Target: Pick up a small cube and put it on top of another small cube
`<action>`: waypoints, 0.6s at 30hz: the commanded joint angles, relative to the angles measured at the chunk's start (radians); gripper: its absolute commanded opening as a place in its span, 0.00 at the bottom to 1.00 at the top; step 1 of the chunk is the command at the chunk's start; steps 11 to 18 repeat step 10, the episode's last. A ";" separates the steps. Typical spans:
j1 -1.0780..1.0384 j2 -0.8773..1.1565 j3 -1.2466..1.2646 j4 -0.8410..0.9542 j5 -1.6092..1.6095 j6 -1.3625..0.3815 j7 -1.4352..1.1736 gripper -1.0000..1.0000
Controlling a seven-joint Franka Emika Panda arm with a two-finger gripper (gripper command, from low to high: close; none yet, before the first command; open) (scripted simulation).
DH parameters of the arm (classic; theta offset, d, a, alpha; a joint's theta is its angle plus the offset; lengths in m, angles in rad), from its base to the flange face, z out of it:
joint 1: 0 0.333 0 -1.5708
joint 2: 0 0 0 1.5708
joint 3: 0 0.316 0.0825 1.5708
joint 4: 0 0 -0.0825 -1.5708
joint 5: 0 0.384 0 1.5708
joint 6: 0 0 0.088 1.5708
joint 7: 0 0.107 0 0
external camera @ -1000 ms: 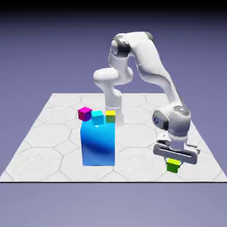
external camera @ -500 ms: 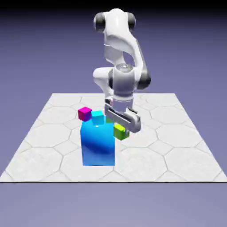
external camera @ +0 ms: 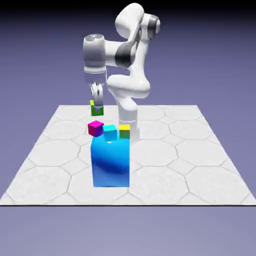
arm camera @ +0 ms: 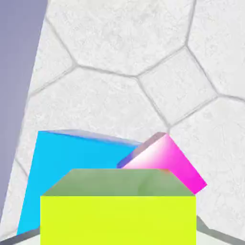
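Note:
My gripper (external camera: 96, 103) is shut on the small lime-green cube (external camera: 96, 108) and holds it in the air, a little above the magenta-pink cube (external camera: 95, 128). That pink cube rests up at the big blue block's left top corner. In the hand view the lime cube (arm camera: 118, 213) fills the bottom and hides my fingertips. Just beyond it there show the pink cube (arm camera: 168, 161) and part of a cyan face (arm camera: 72, 158).
A big blue block (external camera: 110, 162) stands in the middle of the hexagon-tiled table (external camera: 190, 165). Behind its top edge sit a small cyan cube (external camera: 110, 132) and a yellow-topped olive cube (external camera: 124, 131). The arm's base (external camera: 128, 117) rises right behind them.
The arm swung from the exterior view's lower right across to the upper left, carrying the lime cube up from the table to above the pink cube. The other cubes stayed put.

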 commanded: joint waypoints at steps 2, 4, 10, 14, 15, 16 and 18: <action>0.000 0.015 0.003 -0.029 0.000 0.042 0.001 0.00; 0.002 0.044 0.009 -0.086 0.004 0.129 0.001 0.00; 0.001 0.040 0.008 -0.078 0.003 0.117 0.001 1.00; 0.001 0.040 0.008 -0.078 0.003 0.117 0.001 1.00; 0.001 0.040 0.008 -0.078 0.003 0.117 0.001 1.00; 0.001 0.040 0.008 -0.078 0.003 0.117 0.001 1.00; 0.001 0.040 0.008 -0.078 0.003 0.117 0.001 1.00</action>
